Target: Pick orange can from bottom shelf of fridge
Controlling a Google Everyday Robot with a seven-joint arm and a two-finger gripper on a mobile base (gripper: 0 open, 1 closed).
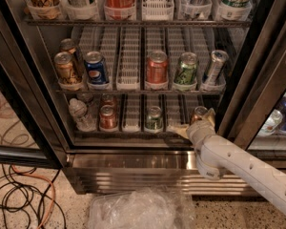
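Observation:
The orange can (pixel 199 113) stands upright at the front of the rightmost lane of the bottom shelf (pixel 133 134) of the fridge (pixel 133 174), whose door is open. My gripper (pixel 193 121) reaches in from the lower right at can height. It is open, with one finger (pixel 179 130) to the can's left and the other (pixel 210 114) to its right. The can's lower part is hidden behind the gripper.
The bottom shelf also holds a clear bottle (pixel 79 112), a redder can (pixel 107 118) and a green can (pixel 154 118). The rack above holds a golden-brown can (pixel 66 68), a blue can (pixel 96 68) and others. Black door frame (pixel 250 80) stands close on the right. A plastic bag (pixel 133 209) and cables (pixel 19 194) lie on the floor.

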